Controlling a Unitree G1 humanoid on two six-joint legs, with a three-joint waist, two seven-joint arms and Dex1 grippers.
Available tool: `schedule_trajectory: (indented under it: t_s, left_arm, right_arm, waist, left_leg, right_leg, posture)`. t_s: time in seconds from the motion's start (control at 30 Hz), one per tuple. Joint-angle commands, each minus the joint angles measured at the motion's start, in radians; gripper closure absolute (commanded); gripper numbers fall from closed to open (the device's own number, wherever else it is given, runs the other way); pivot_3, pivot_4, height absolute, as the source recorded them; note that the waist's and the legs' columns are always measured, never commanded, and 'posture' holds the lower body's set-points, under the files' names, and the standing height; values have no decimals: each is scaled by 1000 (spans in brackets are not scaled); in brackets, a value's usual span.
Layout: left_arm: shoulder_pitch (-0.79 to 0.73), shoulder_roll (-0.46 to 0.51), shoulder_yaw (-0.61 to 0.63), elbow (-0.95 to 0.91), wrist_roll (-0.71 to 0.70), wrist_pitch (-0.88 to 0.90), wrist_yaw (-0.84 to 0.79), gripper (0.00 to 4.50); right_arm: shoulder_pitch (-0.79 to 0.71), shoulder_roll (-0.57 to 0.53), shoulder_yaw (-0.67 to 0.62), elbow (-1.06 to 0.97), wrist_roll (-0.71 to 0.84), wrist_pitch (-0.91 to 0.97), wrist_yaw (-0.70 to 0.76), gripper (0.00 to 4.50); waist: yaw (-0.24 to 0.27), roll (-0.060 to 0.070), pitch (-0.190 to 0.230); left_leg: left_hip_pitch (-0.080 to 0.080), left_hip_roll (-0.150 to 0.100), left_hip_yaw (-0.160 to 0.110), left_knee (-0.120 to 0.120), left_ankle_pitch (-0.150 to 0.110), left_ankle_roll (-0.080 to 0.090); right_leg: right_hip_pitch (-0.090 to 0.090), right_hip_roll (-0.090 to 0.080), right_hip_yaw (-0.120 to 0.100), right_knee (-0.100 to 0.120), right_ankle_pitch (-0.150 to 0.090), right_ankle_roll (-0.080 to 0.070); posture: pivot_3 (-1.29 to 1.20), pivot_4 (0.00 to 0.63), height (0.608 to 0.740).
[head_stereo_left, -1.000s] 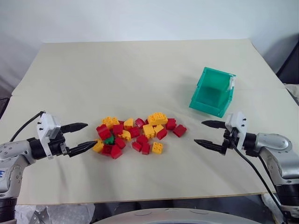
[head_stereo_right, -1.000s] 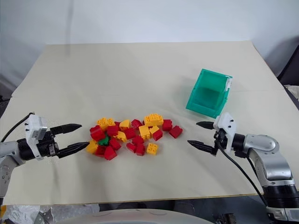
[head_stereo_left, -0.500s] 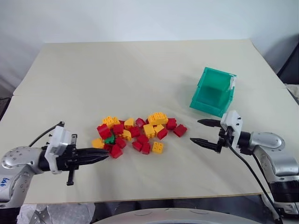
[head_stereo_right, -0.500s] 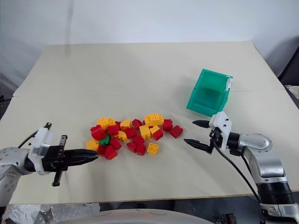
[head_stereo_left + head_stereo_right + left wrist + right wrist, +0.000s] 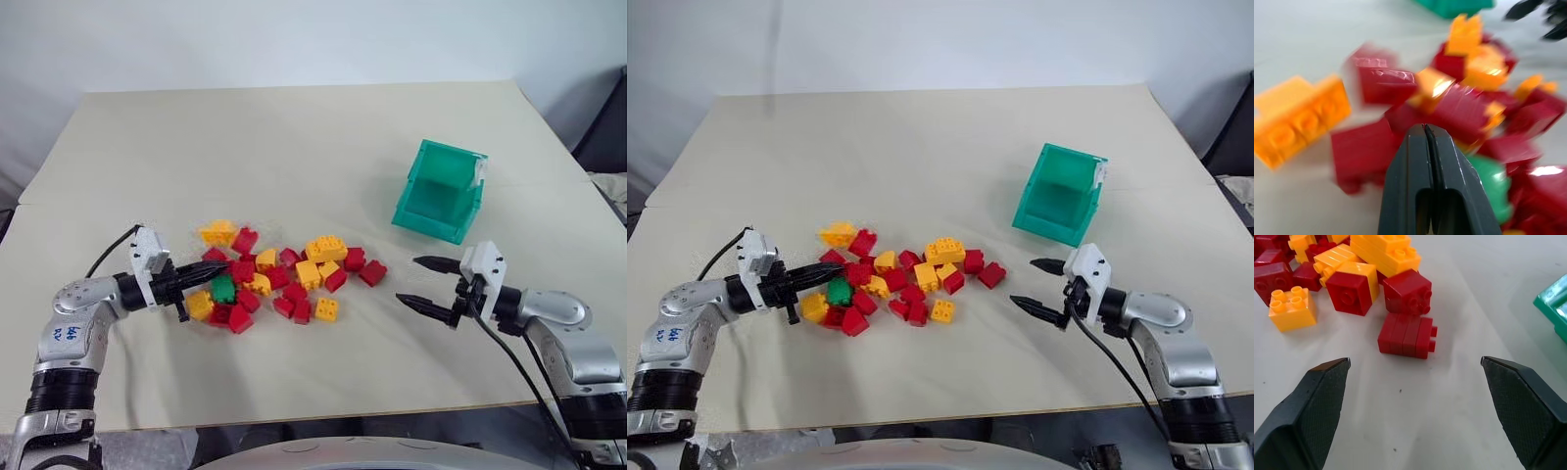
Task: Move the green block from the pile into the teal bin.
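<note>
The green block [image 5: 222, 289] lies at the left end of the pile [image 5: 289, 276] of red and yellow bricks, partly ringed by red ones. My left gripper [image 5: 221, 271] is shut with nothing between its fingers. Its tips are pushed in among the bricks just beyond the green block [image 5: 1493, 188], and I cannot tell whether they touch it. The teal bin [image 5: 441, 191] stands at the right rear of the table, its low lip facing me. Right of the pile, in front of the bin, my right gripper [image 5: 408, 280] hovers open and empty above the table; a red brick [image 5: 1406, 335] lies just past its tips.
A yellow brick [image 5: 217, 232] and a red brick [image 5: 243, 240] lie a little apart behind the pile's left end. The beige table [image 5: 294, 137] stretches bare behind the pile and between pile and bin. Its front edge runs close under both arms.
My left gripper shut and drove forward into the left end of the pile, shoving bricks; a yellow and a red one slid away behind it. The right gripper stayed put, open.
</note>
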Motion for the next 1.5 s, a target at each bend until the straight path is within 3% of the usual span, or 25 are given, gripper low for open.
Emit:
schedule_trajectory:
  t_s: [0.03, 0.2, 0.33, 0.6, 0.8, 0.87, 1.1, 1.27, 1.5]
  left_arm:
    - [0, 31, 48, -35, -30, 23, -5, 4467]
    - [99, 71, 100, -213, -116, 183, 3, 4467]
    - [219, 183, 145, -325, -162, 412, 26, 4467]
    - [453, 264, 421, -471, -211, 479, 1, 2234]
    - [556, 265, 533, -535, -209, 469, -25, 451]
    - [529, 250, 479, -531, -172, 415, -4, 66]
    - [343, 191, 164, -506, -42, 304, 68, 66]
    - [189, 157, 19, -425, 39, 296, 127, 66]
    - [42, 177, -141, -323, 121, 284, 70, 66]
  right_arm:
    - [-6, 2, -24, -23, 13, -21, -7, 0]
    - [-29, 11, -10, -2, 9, -26, -5, 0]
    - [-49, 12, -1, 21, 6, -31, 8, 0]
    - [-105, 14, 23, 87, -3, -46, 51, 0]
    - [-148, 26, 48, 133, -10, -57, 80, 0]
    - [-162, 36, 58, 147, -13, -62, 85, 0]
    - [-186, 54, 68, 155, -20, -66, 85, 0]
    - [-153, 54, 60, 123, -15, -58, 67, 0]
    - [-103, 58, 50, 63, -6, -42, 27, 0]
  waist:
    - [1, 0, 0]
    - [1, 0, 0]
    - [-1, 0, 0]
    - [-2, 0, 0]
    - [0, 0, 0]
    - [3, 0, 0]
    - [1, 0, 0]
    - [1, -1, 0]
    - [0, -1, -1]
  left_leg:
    - [0, 1, 0, 0, 0, 0]
    - [0, 2, 0, 0, 0, 0]
    - [0, 3, 0, 0, 0, 0]
    - [0, 3, 0, 0, 0, -1]
    - [0, 3, 0, 0, -1, -1]
    - [0, 3, 0, 0, -1, -1]
    - [0, 2, 1, 0, -1, -1]
    - [0, 2, 1, 0, 0, -1]
    - [0, 1, 3, 1, 0, -1]
  right_leg:
    - [0, 0, 0, 0, 0, 0]
    - [0, -1, 2, 0, 0, 0]
    - [-1, 0, 3, 1, 0, 0]
    - [-2, -1, 5, 1, 0, 0]
    - [-2, -1, 5, 1, 0, 0]
    - [-2, -1, 5, 1, 0, -1]
    - [-2, -1, 6, 2, 1, -1]
    - [-2, 1, 5, 2, 1, -1]
    - [-2, 1, 6, 2, 1, -1]
  posture:
    - [0, 150, 740]
    - [0, 150, 740]
    - [0, 150, 740]
    - [0, 150, 740]
    - [0, 150, 740]
    - [0, 150, 740]
    - [0, 150, 740]
    - [0, 150, 740]
    - [0, 150, 740]
